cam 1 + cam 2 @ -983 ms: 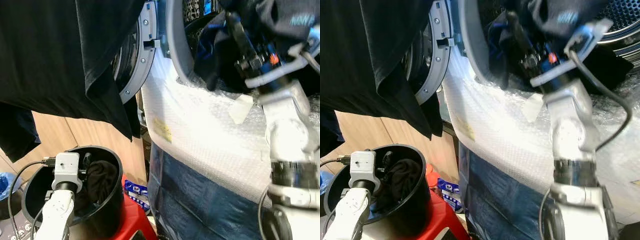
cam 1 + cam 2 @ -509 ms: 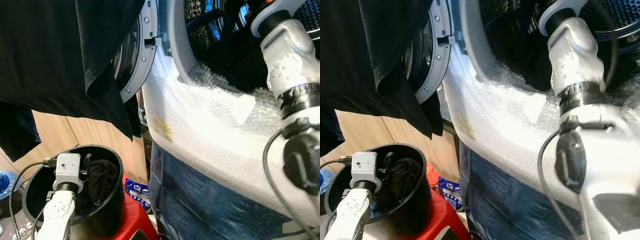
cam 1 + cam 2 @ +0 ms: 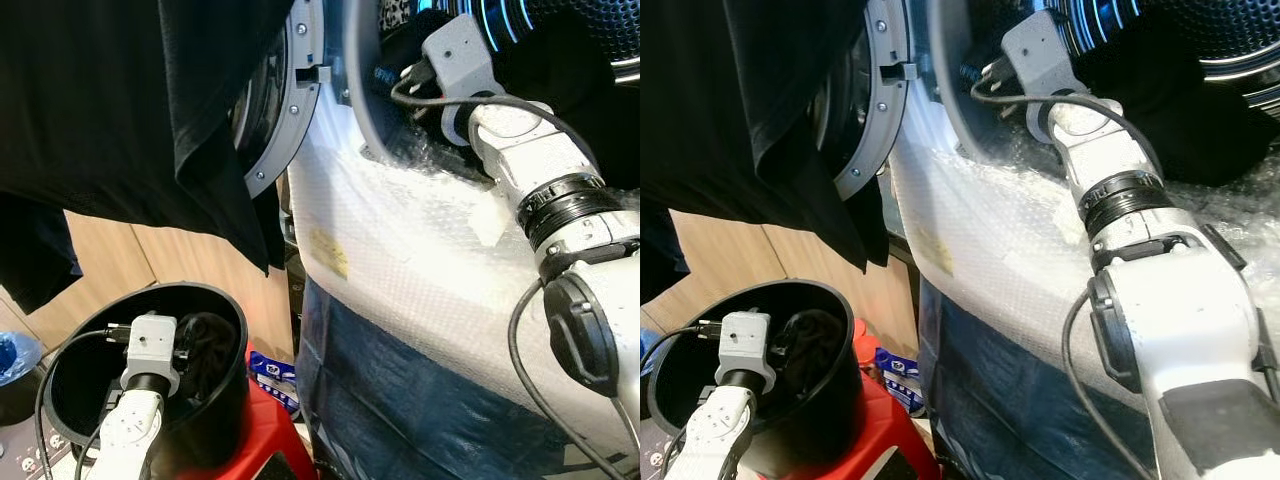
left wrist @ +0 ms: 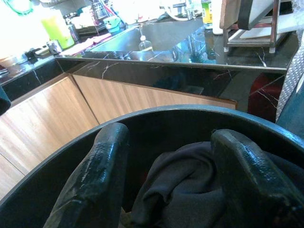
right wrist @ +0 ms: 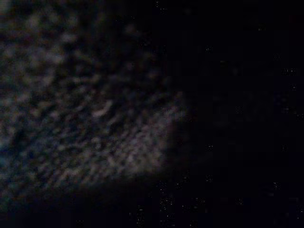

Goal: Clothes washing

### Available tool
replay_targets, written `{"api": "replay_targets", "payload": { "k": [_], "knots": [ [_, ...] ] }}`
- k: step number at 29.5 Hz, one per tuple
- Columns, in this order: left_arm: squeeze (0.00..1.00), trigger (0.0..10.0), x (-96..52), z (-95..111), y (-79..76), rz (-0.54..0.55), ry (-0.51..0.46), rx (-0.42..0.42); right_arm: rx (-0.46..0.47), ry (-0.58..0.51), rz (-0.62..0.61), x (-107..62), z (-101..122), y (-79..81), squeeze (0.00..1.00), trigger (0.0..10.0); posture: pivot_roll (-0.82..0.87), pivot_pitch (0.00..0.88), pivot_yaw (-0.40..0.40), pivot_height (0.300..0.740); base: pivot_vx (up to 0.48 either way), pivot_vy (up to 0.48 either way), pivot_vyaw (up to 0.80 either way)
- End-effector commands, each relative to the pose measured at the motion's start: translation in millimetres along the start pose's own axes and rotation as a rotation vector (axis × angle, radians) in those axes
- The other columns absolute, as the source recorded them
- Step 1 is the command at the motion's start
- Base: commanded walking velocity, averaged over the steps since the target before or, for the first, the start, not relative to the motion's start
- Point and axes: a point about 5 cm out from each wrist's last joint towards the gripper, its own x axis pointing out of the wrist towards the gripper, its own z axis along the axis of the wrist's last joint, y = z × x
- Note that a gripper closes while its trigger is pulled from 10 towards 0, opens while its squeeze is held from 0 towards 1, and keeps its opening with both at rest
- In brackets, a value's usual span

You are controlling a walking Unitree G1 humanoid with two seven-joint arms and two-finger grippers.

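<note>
The right gripper (image 3: pixel 385 75) reaches into the washer drum (image 3: pixel 1200 40); its grip probably can't be judged. The left gripper (image 4: pixel 166 180) hangs spread open over a dark garment (image 4: pixel 190 190) in the black bucket (image 3: pixel 225 400), so loading remains unfinished.

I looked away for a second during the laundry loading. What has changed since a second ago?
The right arm, which held a dark garment at the washer's opening, has pushed deeper into the drum; its gripper is now hidden inside. The left gripper stays open over the dark cloth in the black bucket.
</note>
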Motion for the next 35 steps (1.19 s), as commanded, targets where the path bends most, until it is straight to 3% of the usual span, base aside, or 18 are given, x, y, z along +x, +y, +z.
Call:
{"api": "replay_targets", "payload": {
  "k": [1,3,5,6,9,11,12,13,14,15,16,22,23,27,28,32,35],
  "knots": [
    [0.00,10.0,0.5,3.1,1.9,0.001,-0.011,0.015,0.141,-0.044,-0.136,-3.3,17.8,-20.4,1.00,10.0,0.10,0.000,0.032,0.740,0.000,0.000,0.00],
    [0.00,10.0,0.6,3.1,1.8,0.001,-0.011,0.015,0.175,-0.054,-0.175,-4.5,19.6,-25.5,1.00,10.0,0.10,0.000,0.032,0.740,0.000,0.000,0.00],
    [0.00,10.0,1.4,6.6,4.9,0.040,-0.031,0.012,0.116,-0.077,-0.453,-14.7,23.8,-58.8,1.00,10.0,0.11,0.000,0.026,0.740,0.000,0.000,0.00],
    [0.00,10.0,1.7,7.1,5.0,0.041,-0.032,0.013,0.127,-0.082,-0.482,-16.0,23.8,-62.1,1.00,10.0,0.11,0.000,0.026,0.740,0.000,0.000,0.00],
    [0.00,10.0,1.9,7.4,4.7,0.035,-0.032,0.018,0.197,-0.086,-0.490,-16.3,22.1,-63.1,1.00,10.0,0.11,0.000,0.026,0.740,0.000,0.000,0.00],
    [0.00,10.0,1.9,6.9,3.9,0.032,-0.028,0.013,0.160,-0.017,-0.346,-9.4,10.3,-44.2,1.00,10.0,0.11,0.000,0.021,0.740,0.000,0.000,0.00],
    [0.00,10.0,1.6,6.8,1.1,0.020,-0.026,0.011,0.064,0.029,-0.200,-4.0,0.2,-24.1,1.00,10.0,0.11,0.000,0.021,0.740,0.000,0.000,0.00],
    [0.00,10.0,1.6,7.0,-1.3,0.006,-0.026,0.015,0.047,0.035,-0.224,-4.3,-2.6,-25.0,1.00,10.0,0.11,0.000,0.021,0.740,0.000,0.000,0.00],
    [0.00,10.0,1.7,7.1,-1.6,0.004,-0.027,0.018,0.119,0.009,-0.284,-6.8,2.9,-35.2,1.00,10.0,0.11,0.000,0.021,0.740,0.000,0.000,0.00],
    [0.00,10.0,1.7,7.1,-1.6,0.004,-0.027,0.018,0.119,0.009,-0.284,-6.8,2.9,-35.2,1.00,10.0,0.11,0.000,0.021,0.740,0.000,0.000,0.00],
    [0.00,10.0,1.9,7.5,-1.7,0.006,-0.028,0.018,0.181,-0.040,-0.357,-10.7,13.7,-48.7,1.00,10.0,0.11,0.000,0.021,0.740,0.000,0.000,0.00],
    [0.00,10.0,5.0,12.7,0.2,0.012,-0.046,0.016,0.285,-0.274,-0.611,-32.4,58.7,-93.2,1.00,10.0,0.10,0.000,0.027,0.740,0.000,0.000,0.00],
    [0.00,10.0,5.0,12.7,0.2,0.012,-0.046,0.016,0.285,-0.274,-0.611,-32.4,58.7,-93.2,1.00,10.0,0.10,0.000,0.027,0.740,0.000,0.000,0.00],
    [0.00,10.0,4.5,11.7,-3.4,-0.004,-0.042,0.017,0.114,-0.133,-0.495,-20.8,33.7,-74.1,1.00,10.0,0.10,0.000,0.037,0.740,0.000,0.000,0.00],
    [0.00,10.0,4.0,10.3,-5.7,-0.015,-0.034,0.010,0.079,-0.039,-0.431,-15.3,8.0,-62.0,1.00,10.0,0.10,0.000,0.038,0.740,0.000,0.000,0.00],
    [0.00,10.0,4.0,8.7,-10.1,-0.047,-0.024,0.009,0.083,0.027,-0.401,-13.2,-13.4,-54.3,1.00,10.0,0.09,0.000,0.043,0.740,0.000,0.000,0.00],
    [0.00,10.0,6.7,11.5,-13.9,-0.073,-0.029,0.017,0.032,0.058,-0.297,-9.3,-19.6,-40.7,1.00,10.0,0.09,0.000,0.052,0.740,0.000,0.000,0.00]
  ]
}}
